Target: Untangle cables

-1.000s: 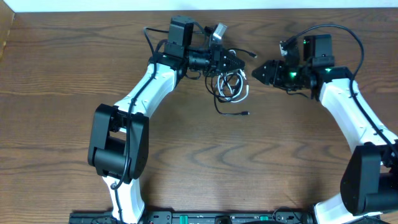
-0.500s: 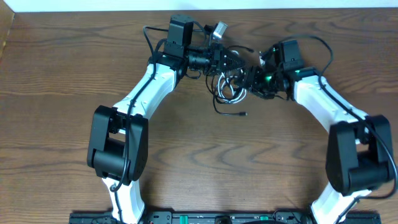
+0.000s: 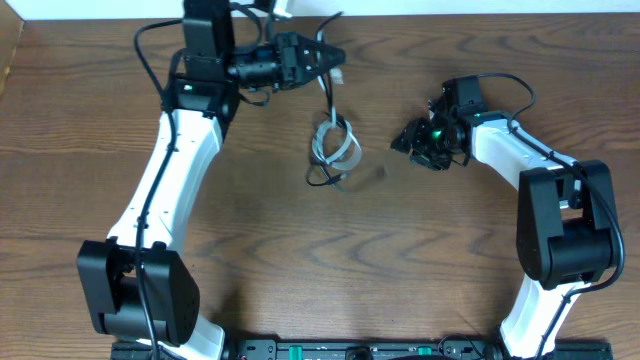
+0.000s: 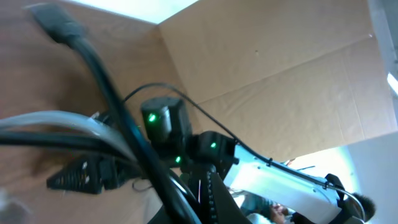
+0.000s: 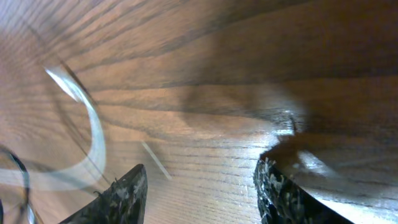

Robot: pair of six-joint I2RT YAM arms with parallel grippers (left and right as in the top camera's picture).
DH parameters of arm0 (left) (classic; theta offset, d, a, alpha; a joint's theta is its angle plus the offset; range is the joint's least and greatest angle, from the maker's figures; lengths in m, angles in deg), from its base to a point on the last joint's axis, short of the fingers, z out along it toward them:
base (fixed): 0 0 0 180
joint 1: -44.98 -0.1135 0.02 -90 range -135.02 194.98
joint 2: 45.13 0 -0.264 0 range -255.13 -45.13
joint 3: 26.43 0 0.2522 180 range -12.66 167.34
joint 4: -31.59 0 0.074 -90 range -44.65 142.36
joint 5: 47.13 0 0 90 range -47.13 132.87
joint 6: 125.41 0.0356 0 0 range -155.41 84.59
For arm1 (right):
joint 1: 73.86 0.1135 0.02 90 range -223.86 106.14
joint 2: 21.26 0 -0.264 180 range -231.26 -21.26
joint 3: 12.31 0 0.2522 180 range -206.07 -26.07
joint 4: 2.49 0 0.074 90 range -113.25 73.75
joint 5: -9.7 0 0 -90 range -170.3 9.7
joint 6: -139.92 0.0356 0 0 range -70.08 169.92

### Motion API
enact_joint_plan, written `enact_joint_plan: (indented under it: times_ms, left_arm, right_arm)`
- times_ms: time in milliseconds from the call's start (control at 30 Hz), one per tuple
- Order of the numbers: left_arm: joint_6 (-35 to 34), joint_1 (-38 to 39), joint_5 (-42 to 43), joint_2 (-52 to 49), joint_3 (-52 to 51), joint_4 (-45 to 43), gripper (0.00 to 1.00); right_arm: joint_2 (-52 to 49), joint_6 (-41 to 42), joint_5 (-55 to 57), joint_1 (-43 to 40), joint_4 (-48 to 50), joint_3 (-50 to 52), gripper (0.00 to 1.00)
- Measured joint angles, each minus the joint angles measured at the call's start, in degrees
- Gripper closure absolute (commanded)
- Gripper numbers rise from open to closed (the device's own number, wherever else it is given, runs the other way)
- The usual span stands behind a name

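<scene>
Near the far edge of the brown wood-grain table, the left gripper pinches the thin white and black cables, their loops trailing mid-table near the empty, parted right gripper; a hard one-sided pull could tighten the knot.

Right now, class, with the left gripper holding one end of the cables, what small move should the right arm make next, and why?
Probably ease the right gripper left to pinch a loop of the cables. Its jaws are open and empty, the coiled part lies apart to its left, and the left gripper is shut on strands leading down to it.
</scene>
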State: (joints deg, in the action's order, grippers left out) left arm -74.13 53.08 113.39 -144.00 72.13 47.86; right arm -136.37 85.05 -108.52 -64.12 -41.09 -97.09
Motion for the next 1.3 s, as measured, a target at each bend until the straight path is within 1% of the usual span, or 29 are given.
enact_joint_plan:
  times_ms: [33, 100, 133, 200, 367, 533, 600, 700, 800, 867, 967, 1067, 1167, 1200, 1267, 1300]
  left_arm:
    - [0.31, -0.22, -0.04, -0.07, -0.02, 1.88, 0.92]
    - [1.11, -0.15, 0.00, -0.20, -0.02, 3.61, 0.93]
    - [1.31, -0.11, 0.02, -0.20, -0.02, 3.87, 0.93]
    - [1.57, -0.02, 0.02, -0.20, -0.02, 3.87, 0.93]
    - [1.70, -0.39, -0.50, -0.20, -0.02, 3.91, 0.92]
    - [1.70, -0.50, -3.13, -0.20, -0.02, 4.02, 0.92]
    - [1.70, -0.50, -4.00, -0.20, -0.02, 4.04, 0.93]
    - [1.73, -0.50, -4.96, -0.20, -0.02, 4.07, 0.93]
    - [1.73, -0.50, -5.42, -0.20, -0.02, 4.09, 0.92]
    - [1.70, -0.50, -5.57, -0.20, -0.02, 4.11, 0.93]
    - [1.70, -0.50, -5.97, -0.20, -0.02, 4.11, 0.93]
    - [1.70, -0.55, -6.08, -0.20, -0.02, 4.13, 0.93]
    - [1.70, -0.92, -6.19, -0.20, -0.02, 4.15, 0.93]
    - [1.70, -1.33, -6.19, -0.20, -0.02, 4.17, 0.94]
    - [1.70, -2.91, -6.19, -0.20, -0.02, 4.22, 0.93]
    - [1.68, -4.00, -6.19, -0.24, -0.02, 4.33, 0.92]
  right_arm:
    - [0.00, -0.85, -0.35, -0.13, 0.04, 0.00, 0.35]
    - [0.00, -3.98, -2.32, -0.15, 0.76, 0.00, 0.31]
    - [0.00, -4.44, -3.02, -0.15, 1.09, 0.00, 0.31]
    - [0.00, -8.52, -7.10, -0.13, 3.21, 0.07, 0.32]
    - [1.38, -17.03, -20.83, 0.70, 9.84, 0.07, 0.35]
    - [3.89, -20.13, -28.72, 4.37, 14.97, 0.07, 0.33]
    - [3.89, -19.98, -29.27, 6.36, 16.41, 0.07, 0.39]
    - [3.89, -17.53, -27.12, 9.03, 17.25, 0.07, 0.45]
    - [3.89, -13.05, -20.15, 11.82, 18.21, 0.07, 0.56]
    - [3.72, -9.88, -14.58, 12.63, 19.65, 0.07, 0.66]
    - [2.01, -6.32, -7.15, 13.94, 21.81, 0.02, 0.84]
    - [-0.07, -4.26, -1.20, 15.08, 21.29, 0.04, 0.99]
    - [-0.31, -3.06, 3.65, 15.21, 18.71, 0.02, 0.99]
    - [-0.31, -2.78, 5.70, 14.91, 16.22, -0.09, 0.99]
    - [-0.31, -2.32, 9.92, 13.20, 9.99, -0.11, 0.99]
    - [-0.31, -2.25, 10.49, 12.44, 8.50, -0.22, 0.99]
